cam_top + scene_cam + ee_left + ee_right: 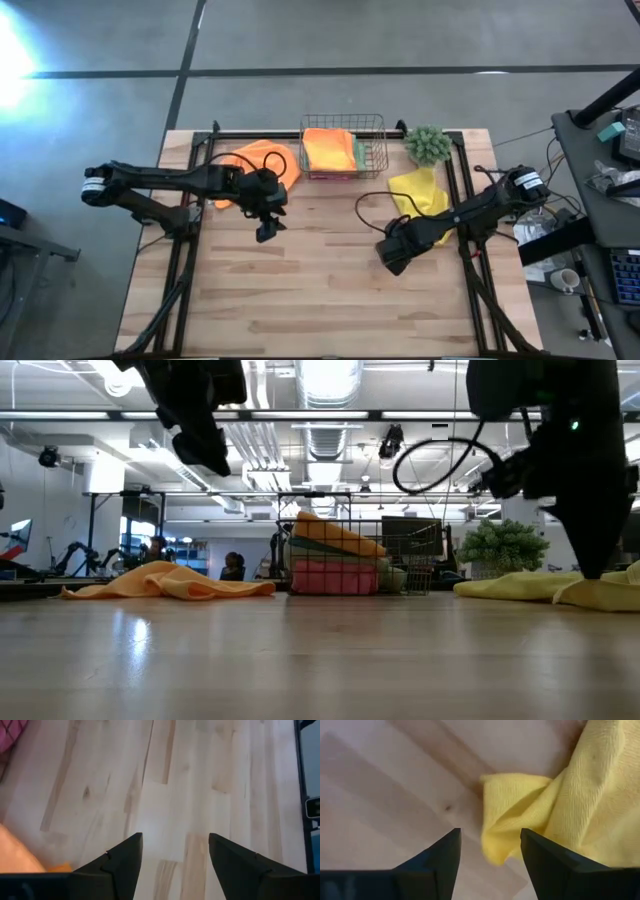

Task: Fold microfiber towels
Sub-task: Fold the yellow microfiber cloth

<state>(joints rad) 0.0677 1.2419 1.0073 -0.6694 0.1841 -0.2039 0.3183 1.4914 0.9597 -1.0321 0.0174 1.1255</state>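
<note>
The tabletop [320, 290] is made of light wooden planks and is framed by dark rails on both sides.

The left arm [160, 182] is extended from the left side toward the middle. The right arm [480, 208] is extended from the right side toward the middle.

An orange towel [262, 165] is laid crumpled on the tabletop near the far edge, just left of the basket. In the low view it is seen as a flat, rumpled heap [170, 584].

A yellow towel [420, 195] is laid loosely on the right half of the tabletop, in front of the plant. One folded corner of it [515, 815] is seen just ahead of the right fingers.

The wire basket [343, 147] is placed at the far edge, in the middle. Folded towels are stacked in it: an orange one [328, 148] on top, green and pink layers [330, 576] beneath it.

The small green plant [428, 144] is placed right of the basket.

The left pincer [266, 229] is held above bare wood, near the orange towel. Its fingers [125, 862] are spread wide and nothing is held.

The right pincer [392, 254] is positioned at the near edge of the yellow towel. Its fingers [442, 860] are spread apart and nothing is gripped.
</note>
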